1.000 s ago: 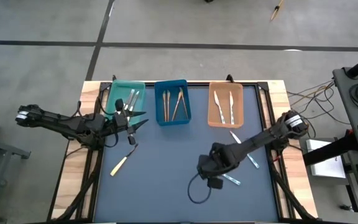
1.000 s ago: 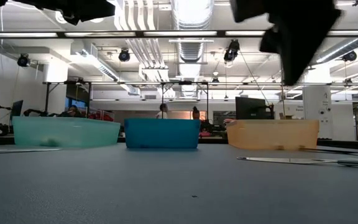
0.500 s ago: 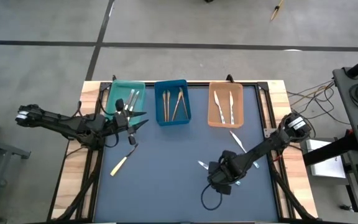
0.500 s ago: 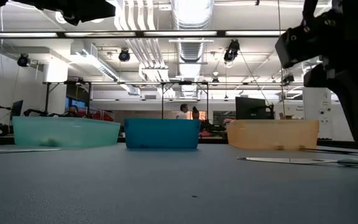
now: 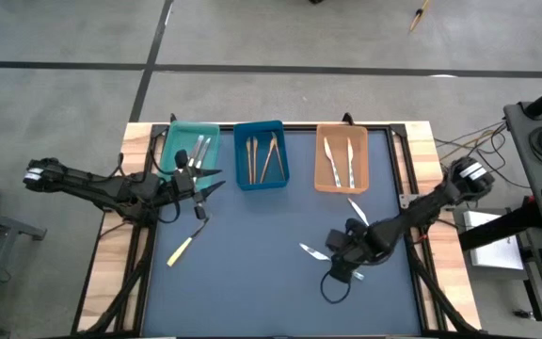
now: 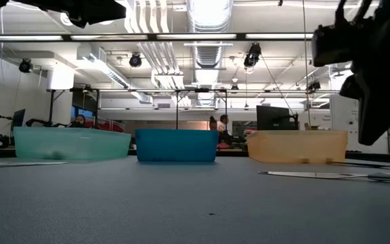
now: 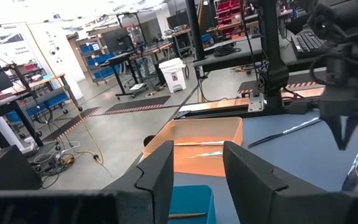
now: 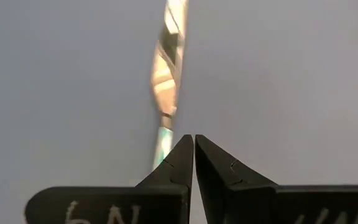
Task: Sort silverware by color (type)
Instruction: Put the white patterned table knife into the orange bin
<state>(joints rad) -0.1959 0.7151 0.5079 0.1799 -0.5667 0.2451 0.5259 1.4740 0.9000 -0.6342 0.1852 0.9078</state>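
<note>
while reaching mid-table, right gripper (image 5: pixel 332 254) nears knife (image 5: pixel 312 251).

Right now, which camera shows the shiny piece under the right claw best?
The right wrist view: the silver piece fills it, lying on the table. The high view shows it small, sticking out from under the right claw. The left wrist view shows it lying far off. The low view shows it lying at the right.
</note>
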